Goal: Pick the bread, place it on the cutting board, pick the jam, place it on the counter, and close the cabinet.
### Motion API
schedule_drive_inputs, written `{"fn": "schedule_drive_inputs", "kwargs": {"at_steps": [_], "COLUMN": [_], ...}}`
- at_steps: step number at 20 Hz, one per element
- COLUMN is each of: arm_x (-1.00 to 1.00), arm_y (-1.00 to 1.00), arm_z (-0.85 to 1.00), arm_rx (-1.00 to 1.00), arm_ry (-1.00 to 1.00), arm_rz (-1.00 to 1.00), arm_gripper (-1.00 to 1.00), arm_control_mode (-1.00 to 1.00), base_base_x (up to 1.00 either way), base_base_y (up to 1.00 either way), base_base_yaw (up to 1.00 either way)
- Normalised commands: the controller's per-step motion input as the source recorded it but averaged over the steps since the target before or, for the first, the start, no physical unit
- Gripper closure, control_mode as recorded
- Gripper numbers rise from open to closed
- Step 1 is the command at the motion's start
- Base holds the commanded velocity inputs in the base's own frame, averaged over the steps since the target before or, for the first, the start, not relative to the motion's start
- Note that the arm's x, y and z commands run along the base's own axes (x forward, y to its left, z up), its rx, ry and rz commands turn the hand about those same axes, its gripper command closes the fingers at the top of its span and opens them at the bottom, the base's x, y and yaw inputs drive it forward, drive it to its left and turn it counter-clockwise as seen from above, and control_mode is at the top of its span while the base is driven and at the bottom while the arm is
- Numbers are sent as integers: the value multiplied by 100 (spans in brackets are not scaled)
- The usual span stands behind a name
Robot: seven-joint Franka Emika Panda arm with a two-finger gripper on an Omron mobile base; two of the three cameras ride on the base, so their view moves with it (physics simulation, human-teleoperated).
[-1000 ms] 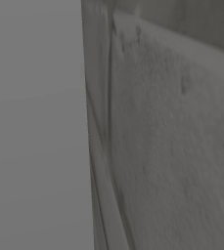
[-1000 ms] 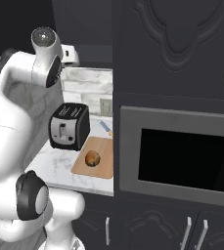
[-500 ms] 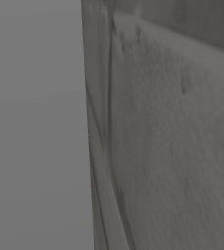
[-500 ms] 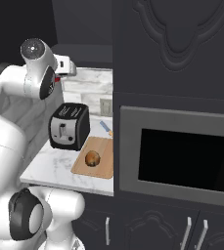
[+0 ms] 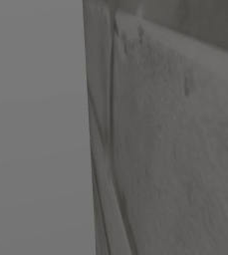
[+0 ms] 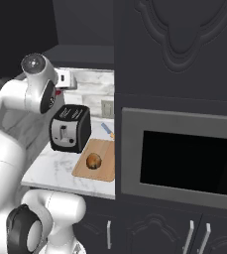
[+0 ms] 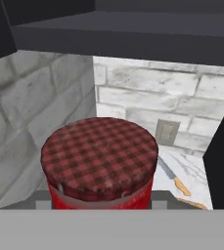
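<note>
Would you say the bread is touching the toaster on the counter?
Apart. The right base view shows bare cutting board between the bread and the toaster.

The glossy white, rounded arm (image 6: 16, 129) has smooth tubular links, dark grey disc-shaped joint caps (image 6: 33, 63), and a bulbous white base segment (image 6: 55, 213).

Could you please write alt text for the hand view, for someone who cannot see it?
A red jam jar with a checked lid sits close up in the gripper. Behind it are a white brick wall with an outlet, and a knife on the marble counter.
</note>
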Motion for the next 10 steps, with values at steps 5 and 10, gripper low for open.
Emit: {"fn": "schedule_drive_inputs", "kwargs": {"at_steps": [5,10], "arm_x": [-7,-2], "arm_y": [0,0], "arm_z": [-33,-28], "arm_rx": [0,0], "arm_ry": [7,11], "arm_rz": [0,0], "arm_gripper": [100,100], "arm_control_mode": [-100,-100], "base_base_x": [0,0], "base_base_y": [0,0], "base_base_yaw": [0,0]}}
